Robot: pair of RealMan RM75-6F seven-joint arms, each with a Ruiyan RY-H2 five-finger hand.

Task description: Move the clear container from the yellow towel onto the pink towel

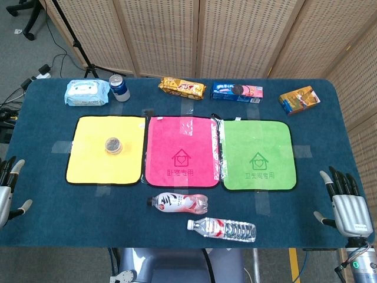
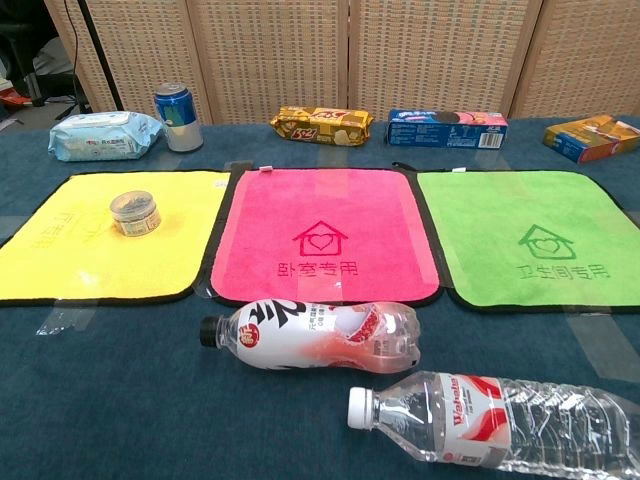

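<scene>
both hands, left hand (image 1: 9, 188) and right hand (image 1: 347, 206), rest spread, holding nothing, at table edges.

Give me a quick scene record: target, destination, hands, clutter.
target: clear container, upright on yellow towel, untouched
destination: pink towel, bare, next to the yellow one
third towel: green towel, bare
left hand: open, at table's near-left edge, holding nothing
right hand: open, at near-right edge, holding nothing
near edge: two plastic bottles lying down
far edge: wipes pack, can, three snack packs
</scene>
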